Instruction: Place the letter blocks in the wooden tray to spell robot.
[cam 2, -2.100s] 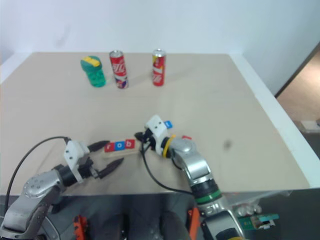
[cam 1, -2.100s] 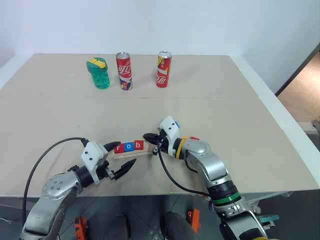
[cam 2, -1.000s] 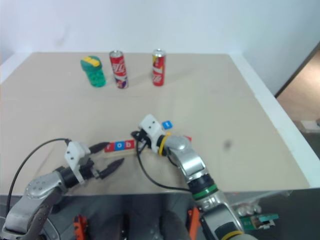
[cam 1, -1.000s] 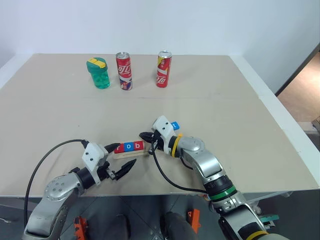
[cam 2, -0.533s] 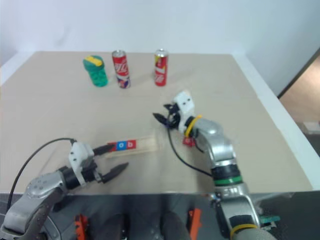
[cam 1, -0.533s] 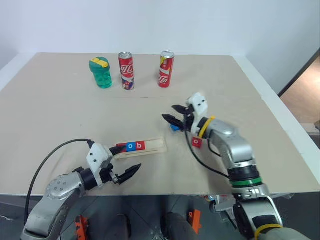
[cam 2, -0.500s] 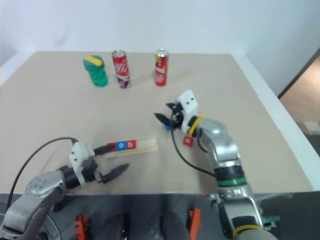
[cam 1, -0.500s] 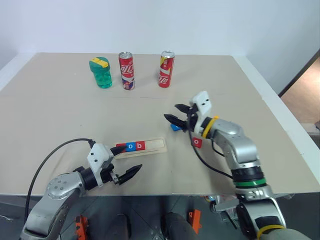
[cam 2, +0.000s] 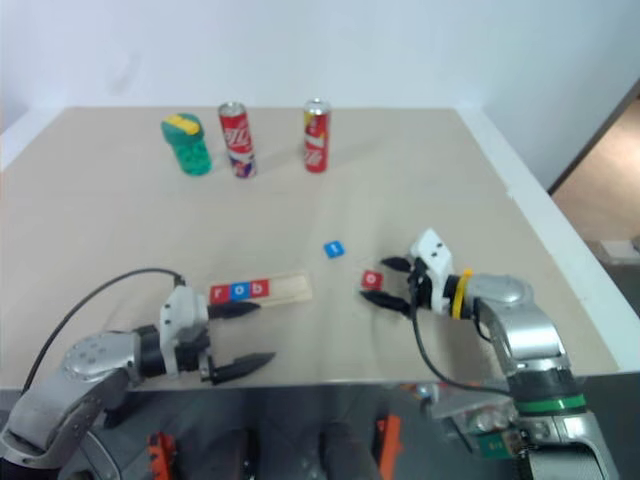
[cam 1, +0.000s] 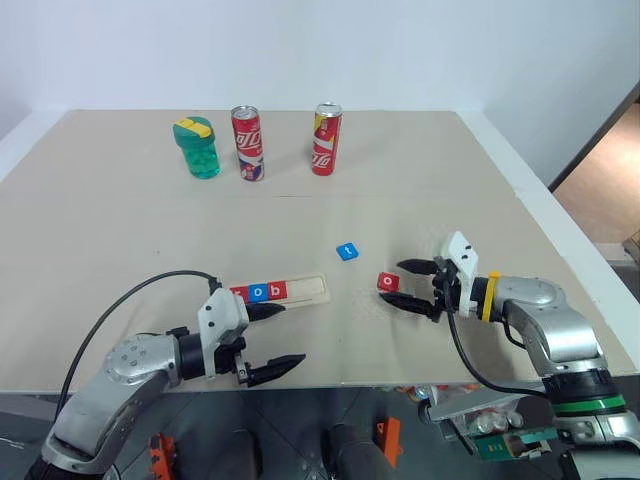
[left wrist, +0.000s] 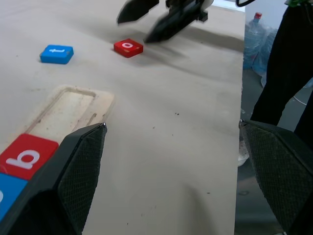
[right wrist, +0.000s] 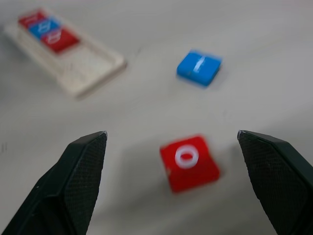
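just beyond the upper finger of the left gripper [cam 1: 270, 340], whose jaws stand spread with nothing between them, lies the wooden tray [cam 1: 300, 291] on the beige tabletop [cam 1: 150, 230]. its long axis runs left to right, roughly in line with that finger, and its far end points toward the right gripper [cam 1: 408, 283]. three letter blocks fill the end nearest the left jaws: a red r [cam 1: 238, 294], a blue o [cam 1: 258, 293] and a red b [cam 1: 278, 291], touching in a row, letters upright toward the robot; the rest of the groove is bare wood. between the two grippers, farther back on the table, the blue t block [cam 1: 347, 251] lies flat and slightly turned. right in front of the right gripper's spread jaws, almost between the fingertips but not pinched, the red o block [cam 1: 388, 282] lies flat, a little askew. at the table's far side stand a green container [cam 1: 197, 147] with a yellow-striped lid and two red soda cans [cam 1: 247, 143], against a white wall [cam 1: 400, 50].
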### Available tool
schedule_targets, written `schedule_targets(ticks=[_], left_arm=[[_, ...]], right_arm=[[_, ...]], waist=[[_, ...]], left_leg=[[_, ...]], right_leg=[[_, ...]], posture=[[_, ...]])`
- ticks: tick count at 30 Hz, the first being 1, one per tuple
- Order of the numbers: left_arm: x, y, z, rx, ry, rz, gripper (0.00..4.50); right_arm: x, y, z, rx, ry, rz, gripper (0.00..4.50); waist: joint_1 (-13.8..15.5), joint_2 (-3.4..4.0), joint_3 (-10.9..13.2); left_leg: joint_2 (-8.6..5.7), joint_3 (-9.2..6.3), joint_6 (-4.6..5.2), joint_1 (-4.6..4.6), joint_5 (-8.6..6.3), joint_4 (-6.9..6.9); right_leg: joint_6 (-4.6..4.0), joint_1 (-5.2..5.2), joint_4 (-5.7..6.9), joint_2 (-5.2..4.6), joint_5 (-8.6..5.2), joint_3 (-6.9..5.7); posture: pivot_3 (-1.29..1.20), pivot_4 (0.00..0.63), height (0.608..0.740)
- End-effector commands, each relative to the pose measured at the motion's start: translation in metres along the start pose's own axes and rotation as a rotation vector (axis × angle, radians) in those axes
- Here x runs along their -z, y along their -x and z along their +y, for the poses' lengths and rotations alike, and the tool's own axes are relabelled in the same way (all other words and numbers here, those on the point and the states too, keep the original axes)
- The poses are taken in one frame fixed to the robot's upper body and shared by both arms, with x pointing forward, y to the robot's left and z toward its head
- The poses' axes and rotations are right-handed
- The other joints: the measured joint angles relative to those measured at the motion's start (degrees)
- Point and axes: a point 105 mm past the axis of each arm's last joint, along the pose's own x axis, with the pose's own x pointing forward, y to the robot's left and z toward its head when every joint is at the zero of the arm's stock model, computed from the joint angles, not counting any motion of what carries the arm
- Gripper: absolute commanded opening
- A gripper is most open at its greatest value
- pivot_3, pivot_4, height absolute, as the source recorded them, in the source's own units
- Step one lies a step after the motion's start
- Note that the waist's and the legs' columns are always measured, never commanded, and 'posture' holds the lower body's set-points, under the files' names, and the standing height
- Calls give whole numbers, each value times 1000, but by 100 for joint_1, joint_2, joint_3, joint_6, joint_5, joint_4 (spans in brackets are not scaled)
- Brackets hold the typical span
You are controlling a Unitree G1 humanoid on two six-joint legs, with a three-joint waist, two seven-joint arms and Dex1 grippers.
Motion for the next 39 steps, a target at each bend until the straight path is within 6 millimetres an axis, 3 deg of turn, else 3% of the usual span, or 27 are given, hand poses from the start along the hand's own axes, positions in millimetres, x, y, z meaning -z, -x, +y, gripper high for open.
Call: schedule_targets(ticks=[1,5,7,8,9,12,15,17,21,27,31,39], left_arm=[[-7,0,0,10,-47,-14,4500],[-9,-1,-1,13,-55,-21,4500],[-9,-1,-2,14,-60,-21,4500],[-9,-1,-2,12,-64,-21,4500],[-9,-1,-2,7,-64,-21,4500],[-6,1,-4,-2,-64,-13,4500],[-4,2,-6,-6,-59,-8,4500],[-2,3,-7,-10,-55,-8,4500],[-1,4,-7,-20,-48,-8,4500],[5,7,1,-74,-64,11,4500],[5,8,5,-106,-63,-1,4500],[6,16,24,-306,-2,-54,4500]], right_arm=[[1,0,-6,-21,68,15,4411],[8,-6,-13,-15,74,18,4411],[12,-8,-16,-13,78,25,3882],[14,-9,-15,-19,78,22,3363],[14,-10,-13,-22,78,14,3202],[15,-12,1,-64,78,5,2078],[18,-12,18,-97,70,7,2038],[19,-13,34,-137,58,5,1609],[13,-15,50,-183,82,-5,1609],[-31,-33,23,-193,203,-55,1458],[-58,-54,20,-259,282,-88,1458],[-65,-94,49,-450,366,-81,1458]], waist=[[2,0,0],[0,-1,0],[1,-1,0],[2,-1,0],[2,-1,0],[3,0,-1],[6,-1,-2],[17,-2,-3],[18,-1,-3],[-65,8,13],[-77,7,15],[-62,8,16]], left_leg=[[0,0,0,-1,0,0],[-2,2,-2,-4,-1,-1],[-2,1,-2,-4,-1,-1],[-1,-3,-2,-4,-1,-1],[-1,-4,-2,-4,-1,0],[-1,-4,-2,-1,-1,0],[0,-7,-2,-1,-1,-2],[1,-10,-3,-1,-2,-3],[3,-9,-3,4,-2,-3],[1,4,-1,17,0,17],[2,-2,2,18,2,24],[-1,-16,-6,-8,-6,7]], right_leg=[[1,0,0,0,0,0],[29,0,-1,-2,8,5],[31,0,-1,-1,9,3],[30,2,-1,-1,9,0],[29,3,-1,-1,9,-1],[30,6,-1,-1,9,0],[30,7,-1,0,7,-1],[28,9,-1,-1,4,-5],[25,9,0,0,5,-5],[-6,10,-2,-3,23,7],[-3,17,-2,0,23,1],[28,3,-1,1,11,-2]], posture=[[0,150,740],[0,150,740],[0,150,740],[0,150,740],[0,150,740],[0,150,740],[0,150,740],[0,150,740],[0,150,740],[0,150,740],[0,150,740],[0,150,740]])
